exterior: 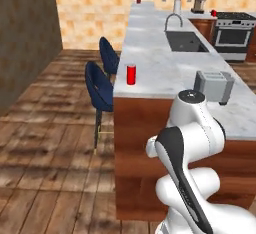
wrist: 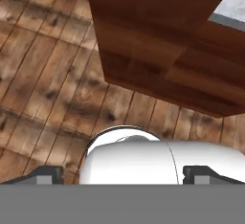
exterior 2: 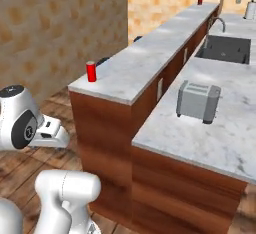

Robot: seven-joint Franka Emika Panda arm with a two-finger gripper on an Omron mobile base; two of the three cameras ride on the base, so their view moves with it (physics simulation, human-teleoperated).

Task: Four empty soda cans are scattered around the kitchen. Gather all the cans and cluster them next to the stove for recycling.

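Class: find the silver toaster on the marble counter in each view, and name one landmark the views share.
Left base view: silver toaster, right of centre, behind the arm.
Right base view: toaster, centre-right.
Hand view: not in it.
Shared landmark: nearest small red soda can at the counter's edge.

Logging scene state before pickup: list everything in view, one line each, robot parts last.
cans: 3 seen, red; one at the island's near edge, one at its far end, one beside the stove
stove: 1, steel with black top, far right
island: 1, marble top, wood sides
sink: 1, dark basin with steel tap, in the island
toaster: 1, grey, near part of the island
stools: 2, dark blue, left of the island
coffee machine: 1, dark, back counter
paper towel: 1, white, back counter
floor: wood planks
arm: white, folded, low by the island
claw: open, empty, facing the floor
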